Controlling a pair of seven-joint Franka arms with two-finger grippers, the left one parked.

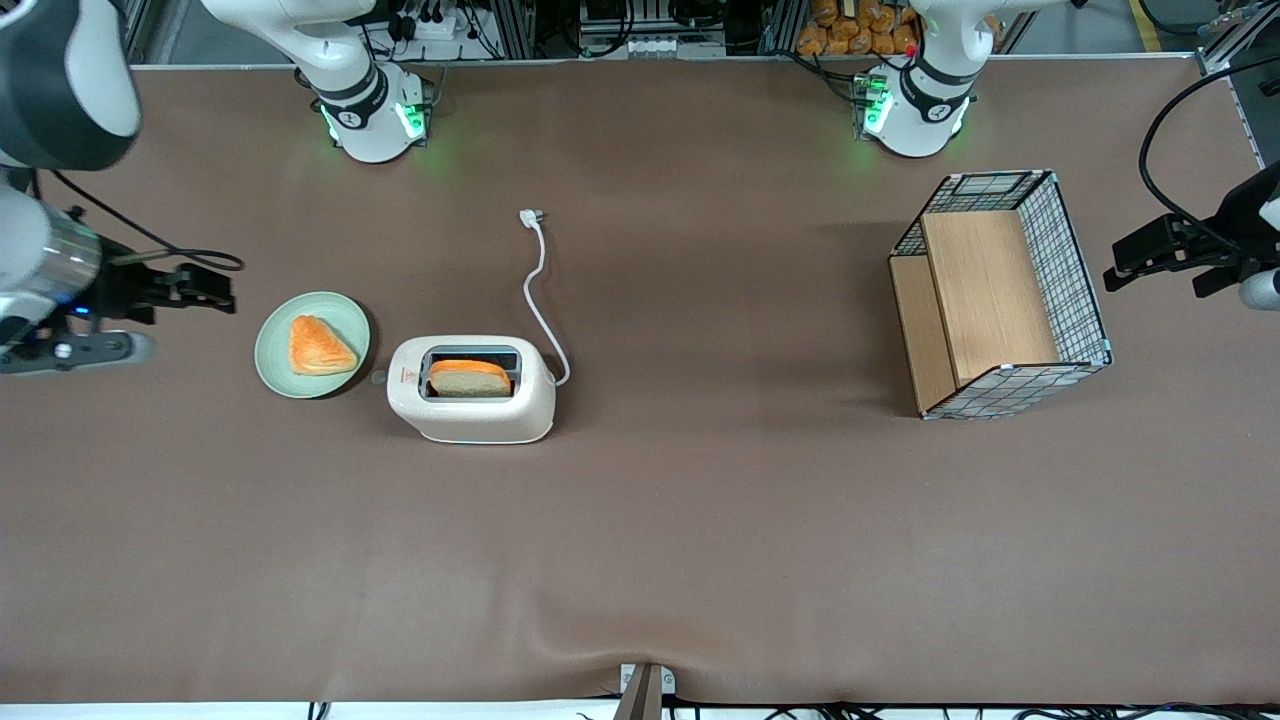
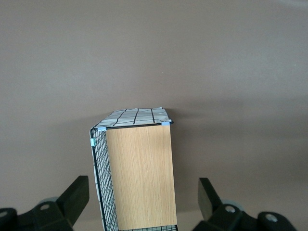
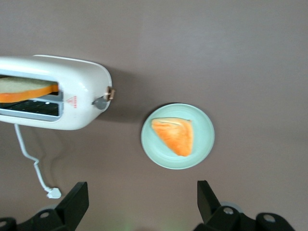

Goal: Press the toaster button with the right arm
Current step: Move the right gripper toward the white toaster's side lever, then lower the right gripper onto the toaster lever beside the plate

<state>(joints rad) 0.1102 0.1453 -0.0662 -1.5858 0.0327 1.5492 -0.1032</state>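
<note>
The cream-white toaster (image 1: 470, 388) stands on the brown table with a bread slice (image 1: 470, 377) in one top slot. Its small pale grey button (image 1: 379, 377) sticks out of the short end that faces a green plate (image 1: 312, 345). The right arm's black gripper (image 1: 215, 290) hovers above the table beside the plate, toward the working arm's end and well apart from the toaster. The right wrist view shows the toaster (image 3: 72, 91), the button (image 3: 100, 102) and the plate (image 3: 177, 136). The gripper (image 3: 142, 192) is open and empty there.
An orange triangular pastry (image 1: 320, 346) lies on the plate. The toaster's white cord (image 1: 540, 290) runs away from the front camera to a loose plug. A wire basket with wooden panels (image 1: 1000, 295) stands toward the parked arm's end, also in the left wrist view (image 2: 137, 168).
</note>
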